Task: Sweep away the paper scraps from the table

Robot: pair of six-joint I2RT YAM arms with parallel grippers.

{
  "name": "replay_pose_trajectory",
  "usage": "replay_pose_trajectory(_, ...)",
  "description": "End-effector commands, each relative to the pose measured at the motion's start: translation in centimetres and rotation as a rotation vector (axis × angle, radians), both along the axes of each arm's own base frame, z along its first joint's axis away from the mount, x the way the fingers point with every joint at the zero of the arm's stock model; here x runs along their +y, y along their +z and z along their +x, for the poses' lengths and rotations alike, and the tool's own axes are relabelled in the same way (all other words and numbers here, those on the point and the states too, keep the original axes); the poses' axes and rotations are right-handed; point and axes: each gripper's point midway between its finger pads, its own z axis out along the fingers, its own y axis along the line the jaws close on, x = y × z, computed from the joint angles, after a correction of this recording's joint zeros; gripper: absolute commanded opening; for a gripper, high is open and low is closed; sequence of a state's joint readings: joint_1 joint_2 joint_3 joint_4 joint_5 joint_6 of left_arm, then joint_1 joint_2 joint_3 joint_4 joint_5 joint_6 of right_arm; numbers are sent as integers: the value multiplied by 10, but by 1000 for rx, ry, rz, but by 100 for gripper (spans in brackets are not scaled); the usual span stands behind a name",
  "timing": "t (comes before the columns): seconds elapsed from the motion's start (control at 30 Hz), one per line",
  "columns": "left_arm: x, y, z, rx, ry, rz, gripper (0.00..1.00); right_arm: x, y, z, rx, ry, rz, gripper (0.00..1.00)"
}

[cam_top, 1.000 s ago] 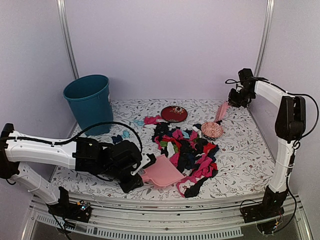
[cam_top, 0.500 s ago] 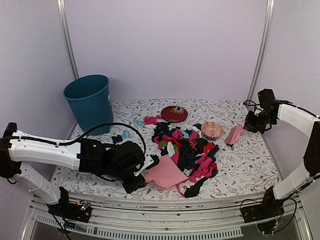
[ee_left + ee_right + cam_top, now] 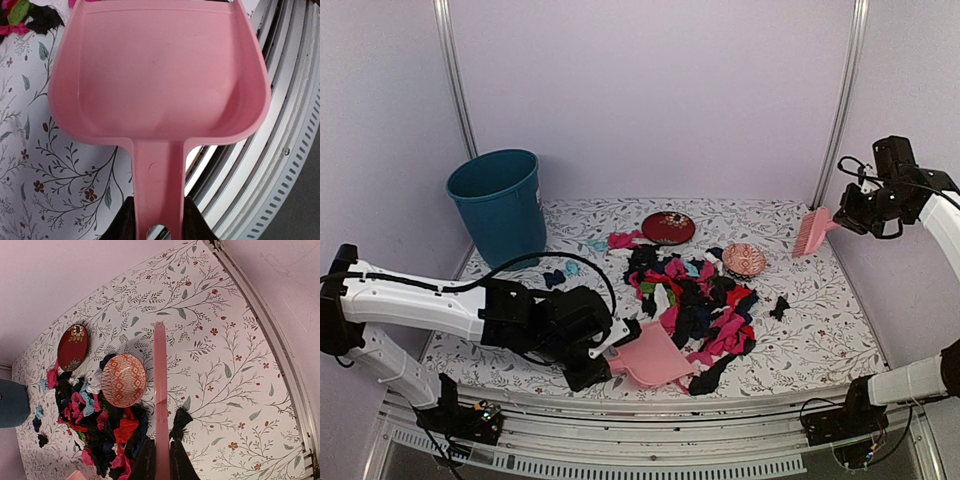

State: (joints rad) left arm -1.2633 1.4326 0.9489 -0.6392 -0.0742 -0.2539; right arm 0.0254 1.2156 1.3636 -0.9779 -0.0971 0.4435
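holding the dustpan point(image 3: 650, 357) by its handle in my left claw point(image 3: 157, 225) at the table's point(image 3: 815, 310) near edge; right claw point(image 3: 857, 213) grips the brush point(image 3: 809, 233) above the far right corner. paper scraps point(image 3: 695, 300) heaped mid-table; next, i'd say, brush down behind them, sweeping toward the pan.

Low left arm point(image 3: 410, 300), left fingers point(image 3: 124, 223) clamped; high right arm point(image 3: 942, 205), right fingers point(image 3: 146, 460) pinched tight.

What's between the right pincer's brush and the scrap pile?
Top view: the pink patterned dish sits between the brush and the paper scraps; one stray black scrap lies there too.
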Motion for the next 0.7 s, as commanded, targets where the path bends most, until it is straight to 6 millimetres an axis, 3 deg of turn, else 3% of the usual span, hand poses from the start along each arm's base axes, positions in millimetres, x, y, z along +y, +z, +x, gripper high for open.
replay_pose_trajectory(0.0, 2, 19, -20, 49, -50, -23, 24, -16, -37, -9, 169, 13, -133, 1)
replay_pose_trajectory(0.17, 18, 3, -33, 111, -31, 118, 23, -15, -60, -16, 263, 44, -159, 2)
replay_pose_trajectory(0.4, 41, 4, -37, 147, 52, 231, 22, 0, -91, -23, 382, 176, -285, 2)
replay_pose_trajectory(0.57, 49, -8, -45, 187, 18, 291, 22, 33, -115, -26, 437, 288, -299, 2)
replay_pose_trajectory(0.67, 43, -15, -44, 185, -5, 303, 22, 66, -128, -33, 465, 392, -287, 2)
